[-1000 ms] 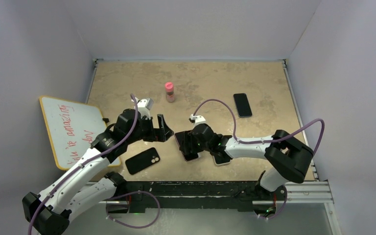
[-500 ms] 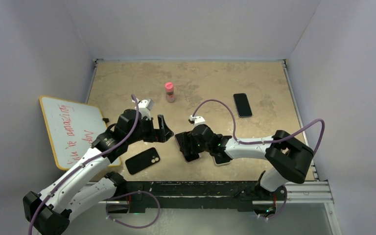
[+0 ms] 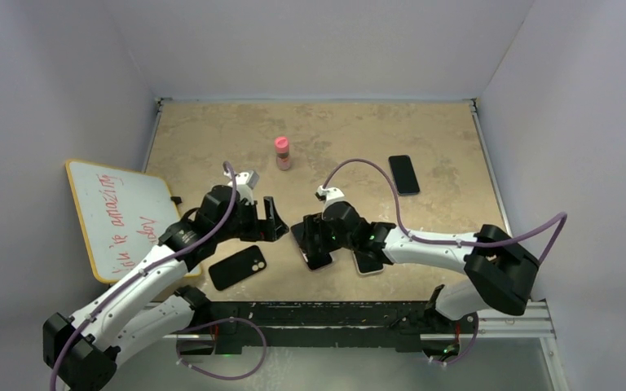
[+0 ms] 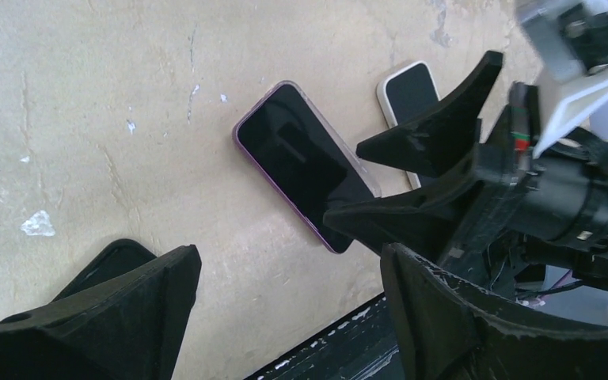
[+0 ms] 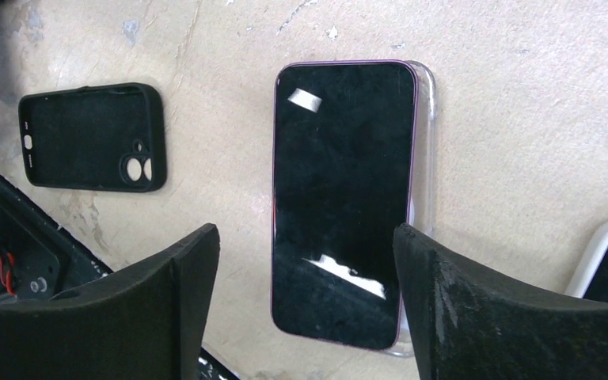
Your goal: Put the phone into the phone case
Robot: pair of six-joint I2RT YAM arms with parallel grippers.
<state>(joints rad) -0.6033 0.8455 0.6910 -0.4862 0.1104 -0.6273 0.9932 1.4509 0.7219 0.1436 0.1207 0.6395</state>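
Note:
A phone (image 5: pixel 340 202) with a black screen and purple edge lies face up on the table. It rests on a clear case (image 5: pixel 424 150), whose rim shows along its right side. My right gripper (image 5: pixel 305 237) is open and hovers over the phone's near end, one finger on each side, touching nothing. In the top view the phone (image 3: pixel 316 259) is partly hidden under the right gripper (image 3: pixel 310 236). My left gripper (image 3: pixel 275 220) is open and empty just left of it. In the left wrist view the left gripper (image 4: pixel 289 261) is above bare table near the phone (image 4: pixel 301 162).
An empty black case (image 3: pixel 238 267) lies near the front, left of the phone. A white-edged phone (image 3: pixel 367 262) lies to its right. Another dark phone (image 3: pixel 404 174) and a pink bottle (image 3: pixel 282 152) lie farther back. A whiteboard (image 3: pixel 118 213) is at the left edge.
My left gripper has moved a little nearer and lower. The right arm's elbow has swung to the right, with its gripper still over the phone. The phone has not moved.

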